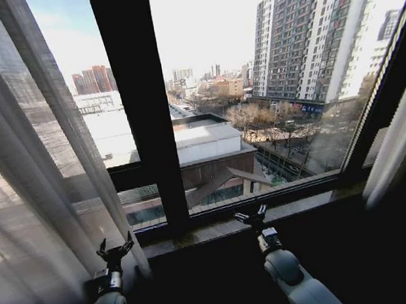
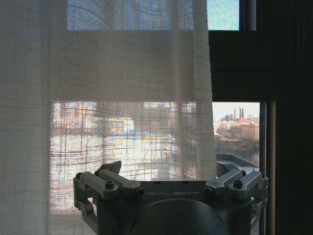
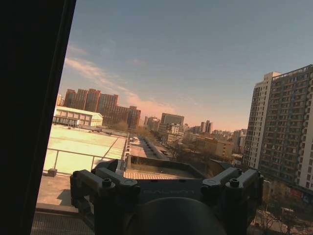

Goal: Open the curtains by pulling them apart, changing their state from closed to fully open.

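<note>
The left panel of the curtains (image 1: 31,168) hangs as sheer white pleated fabric over the left part of the window, its inner edge bunched near the black mullion. The right panel (image 1: 400,128) is gathered at the far right edge. My left gripper (image 1: 115,247) is open, low by the left panel's inner edge and just in front of the fabric. In the left wrist view the curtain (image 2: 122,98) hangs right before the spread gripper (image 2: 168,172), with nothing between the fingers. My right gripper (image 1: 251,214) is open, raised near the sill in front of bare glass, as the right wrist view (image 3: 168,172) also shows.
A thick black mullion (image 1: 136,108) splits the window, and a slanted black frame bar (image 1: 395,64) runs along the right. A stone sill (image 1: 221,229) lies below the glass. The wall under the sill is dark.
</note>
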Robot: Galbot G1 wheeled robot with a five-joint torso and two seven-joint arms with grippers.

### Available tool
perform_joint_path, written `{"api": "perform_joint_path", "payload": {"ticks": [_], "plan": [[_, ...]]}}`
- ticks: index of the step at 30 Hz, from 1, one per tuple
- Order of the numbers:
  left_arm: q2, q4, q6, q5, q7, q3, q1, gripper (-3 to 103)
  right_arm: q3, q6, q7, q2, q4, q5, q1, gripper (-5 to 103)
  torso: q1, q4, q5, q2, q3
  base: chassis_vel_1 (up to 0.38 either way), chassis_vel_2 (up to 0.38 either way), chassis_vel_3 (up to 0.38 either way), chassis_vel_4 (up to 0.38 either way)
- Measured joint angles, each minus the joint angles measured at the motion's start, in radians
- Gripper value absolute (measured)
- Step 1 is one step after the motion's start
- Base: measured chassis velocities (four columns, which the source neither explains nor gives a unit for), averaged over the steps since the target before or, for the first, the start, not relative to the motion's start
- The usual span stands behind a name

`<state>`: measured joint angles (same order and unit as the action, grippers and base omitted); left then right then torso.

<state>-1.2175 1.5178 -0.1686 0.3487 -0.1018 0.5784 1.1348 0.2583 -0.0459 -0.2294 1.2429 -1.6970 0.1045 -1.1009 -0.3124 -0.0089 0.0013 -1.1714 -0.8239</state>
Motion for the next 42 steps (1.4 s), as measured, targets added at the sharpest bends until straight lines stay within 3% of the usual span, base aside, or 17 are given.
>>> {"api": "perform_joint_path", "payload": {"ticks": [14, 17, 18, 23, 24, 27, 29, 31, 32, 34, 36, 39, 42], "plan": [[-0.032, -0.083, -0.011, -0.043, 0.020, -0.017, -0.090, 100, 0.000, 0.000, 0.000, 0.000, 0.000, 0.000, 0.000, 100, 0.000, 0.0003, 0.0000, 0.000, 0.000, 0.000, 0.000, 0.000, 0.000], [-0.030, -0.094, -0.022, -0.043, 0.039, -0.011, -0.096, 85, 0.000, 0.000, 0.000, 0.000, 0.000, 0.000, 0.000, 100, 0.000, 0.0002, 0.0001, 0.000, 0.000, 0.000, 0.000, 0.000, 0.000], [-0.030, -0.094, -0.022, -0.043, 0.039, -0.011, -0.096, 85, 0.000, 0.000, 0.000, 0.000, 0.000, 0.000, 0.000, 100, 0.000, 0.0002, 0.0001, 0.000, 0.000, 0.000, 0.000, 0.000, 0.000], [-0.051, -0.086, -0.027, -0.044, 0.042, -0.012, -0.080, 62, 0.000, 0.000, 0.000, 0.000, 0.000, 0.000, 0.000, 100, 0.000, 0.0002, 0.0002, 0.000, 0.000, 0.000, 0.000, 0.000, 0.000], [-0.051, -0.086, -0.027, -0.044, 0.042, -0.012, -0.080, 62, 0.000, 0.000, 0.000, 0.000, 0.000, 0.000, 0.000, 100, 0.000, 0.0002, 0.0002, 0.000, 0.000, 0.000, 0.000, 0.000, 0.000], [-0.063, -0.082, -0.032, -0.050, 0.042, -0.012, -0.072, 45, 0.000, 0.000, 0.000, 0.000, 0.000, 0.000, 0.000, 100, 0.000, 0.0001, 0.0000, 0.000, 0.000, 0.000, 0.000, 0.000, 0.000], [-0.064, -0.080, -0.034, -0.051, 0.042, -0.011, -0.070, 45, 0.000, 0.000, 0.000, 0.000, 0.000, 0.000, 0.000, 100, 0.000, 0.0000, 0.0001, 0.000, 0.000, 0.000, 0.000, 0.000, 0.000], [-0.064, -0.076, -0.037, -0.053, 0.042, -0.008, -0.067, 34, 0.000, 0.000, 0.000, 0.000, 0.000, 0.000, 0.000, 100, 0.000, 0.0000, 0.0001, 0.000, 0.000, 0.000, 0.000, 0.000, 0.000], [-0.064, -0.074, -0.037, -0.054, 0.041, -0.005, -0.064, 34, 0.000, 0.000, 0.000, 0.000, 0.000, 0.000, 0.000, 100, 0.000, 0.0000, 0.0001, 0.000, 0.000, 0.000, 0.000, 0.000, 0.000], [-0.061, -0.061, -0.039, -0.056, 0.041, 0.006, -0.051, 18, 0.000, 0.000, 0.000, 0.000, 0.000, 0.000, 0.000, 100, 0.000, 0.0001, 0.0000, 0.000, 0.000, 0.000, 0.000, 0.000, 0.000], [-0.059, -0.055, -0.040, -0.056, 0.040, 0.010, -0.045, 18, 0.000, 0.000, 0.000, 0.000, 0.000, 0.000, 0.000, 100, 0.000, 0.0001, 0.0000, 0.000, 0.000, 0.000, 0.000, 0.000, 0.000], [-0.053, -0.029, -0.040, -0.053, 0.038, 0.021, -0.017, 3, 0.000, 0.000, 0.000, 0.000, 0.000, 0.000, 0.000, 100, 0.000, 0.0002, 0.0001, 0.000, 0.000, 0.000, 0.000, 0.000, 0.000], [-0.053, -0.018, -0.042, -0.052, 0.037, 0.026, -0.002, 1, 0.000, 0.000, 0.000, 0.000, 0.000, 0.000, 0.000, 100, 0.000, 0.0002, 0.0000, 0.000, 0.000, 0.000, 0.000, 0.000, 0.000]]}}
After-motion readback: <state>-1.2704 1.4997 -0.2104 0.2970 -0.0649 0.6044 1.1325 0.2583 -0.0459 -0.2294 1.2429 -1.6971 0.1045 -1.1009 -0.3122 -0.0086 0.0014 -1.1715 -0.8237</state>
